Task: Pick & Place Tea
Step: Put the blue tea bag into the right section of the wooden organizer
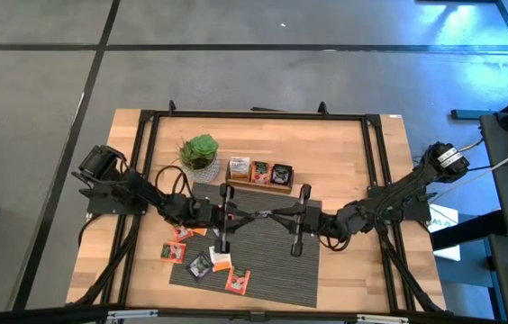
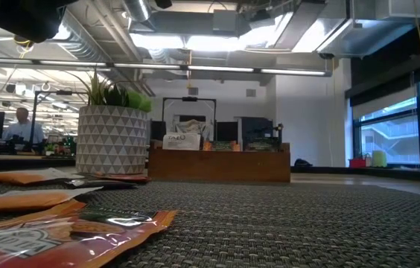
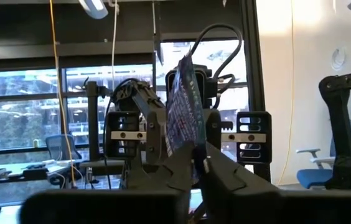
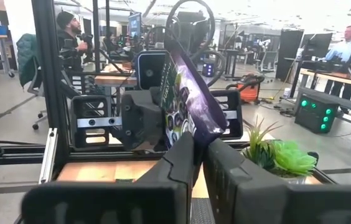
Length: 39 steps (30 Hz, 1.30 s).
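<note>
A dark sachet of tea with purple-blue print (image 3: pixel 185 106) (image 4: pixel 188 102) is held up in the air over the grey mat (image 1: pixel 272 256), between both grippers. My left gripper (image 1: pixel 256 216) (image 3: pixel 195 165) reaches in from the table's left, and my right gripper (image 1: pixel 274 217) (image 4: pixel 197 146) from its right. They meet fingertip to fingertip, and each is shut on the sachet. Several more sachets lie flat on the mat's left part: orange ones (image 1: pixel 237 281) (image 1: pixel 175 252), a white one (image 1: pixel 221 256) and a dark one (image 1: pixel 201 265). My left gripper pinches the dark sachet between its two fingers at the lower corner (image 3: pixel 192 152), coming in level from the table's left. The sachet stands on edge above the fingers, lifted clear of the mat. My right gripper pinches the same sachet between its two fingers at the lower edge (image 4: pixel 195 132), coming in level from the table's right. The sachet rises slanting above the fingers, clear of the mat.
The wooden three-compartment tray (image 1: pixel 259 184) (image 2: pixel 217 167) holds sachets just beyond the mat's far edge. The potted plant (image 1: pixel 200 151) (image 2: pixel 112 138) stands to its left. A black frame (image 1: pixel 254 115) borders the table. People stand in the room beyond.
</note>
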Available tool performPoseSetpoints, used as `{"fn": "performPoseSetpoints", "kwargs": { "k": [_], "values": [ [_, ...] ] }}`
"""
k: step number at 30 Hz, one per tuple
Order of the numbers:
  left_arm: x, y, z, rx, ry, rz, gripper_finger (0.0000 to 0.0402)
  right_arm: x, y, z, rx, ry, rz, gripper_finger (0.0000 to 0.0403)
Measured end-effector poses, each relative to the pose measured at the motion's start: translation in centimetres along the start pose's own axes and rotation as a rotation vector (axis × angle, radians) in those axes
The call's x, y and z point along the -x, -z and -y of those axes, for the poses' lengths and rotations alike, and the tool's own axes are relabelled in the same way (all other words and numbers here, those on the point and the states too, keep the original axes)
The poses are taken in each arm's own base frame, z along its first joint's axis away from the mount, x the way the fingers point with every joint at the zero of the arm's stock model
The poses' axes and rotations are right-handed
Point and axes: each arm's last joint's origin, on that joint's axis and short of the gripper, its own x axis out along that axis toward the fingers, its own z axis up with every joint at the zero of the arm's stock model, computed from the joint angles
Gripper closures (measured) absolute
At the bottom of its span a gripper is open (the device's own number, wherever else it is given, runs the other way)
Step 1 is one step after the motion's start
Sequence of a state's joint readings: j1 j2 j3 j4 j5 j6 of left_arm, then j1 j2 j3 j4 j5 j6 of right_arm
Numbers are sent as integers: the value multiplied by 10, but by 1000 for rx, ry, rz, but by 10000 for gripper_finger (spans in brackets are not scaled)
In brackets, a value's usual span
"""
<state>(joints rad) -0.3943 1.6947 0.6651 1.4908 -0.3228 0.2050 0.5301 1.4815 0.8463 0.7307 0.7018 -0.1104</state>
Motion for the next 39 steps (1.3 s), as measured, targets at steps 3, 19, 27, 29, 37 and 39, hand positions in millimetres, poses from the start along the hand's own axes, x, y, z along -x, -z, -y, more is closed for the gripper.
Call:
{"fn": "performPoseSetpoints", "kwargs": {
  "k": [3, 19, 27, 29, 37, 39],
  "values": [
    [0, 0, 0, -1, 1, -4, 397, 0, 2, 0, 21, -9, -14, 368],
    [3, 32, -3, 184, -39, -314, 399, 35, 14, 23, 8, -77, -453, 205],
    [4, 54, -8, 328, -25, -584, 399, 26, 25, 26, -54, -157, -529, 194],
    [0, 55, -7, 311, -27, -626, 399, 20, 28, 29, -67, -167, -539, 194],
    [-9, 55, -4, 260, -40, -731, 399, 2, 41, 40, -134, -264, -598, 194],
    [-9, 55, -4, 261, -41, -729, 399, 1, 42, 40, -141, -279, -606, 194]
  ]
}}
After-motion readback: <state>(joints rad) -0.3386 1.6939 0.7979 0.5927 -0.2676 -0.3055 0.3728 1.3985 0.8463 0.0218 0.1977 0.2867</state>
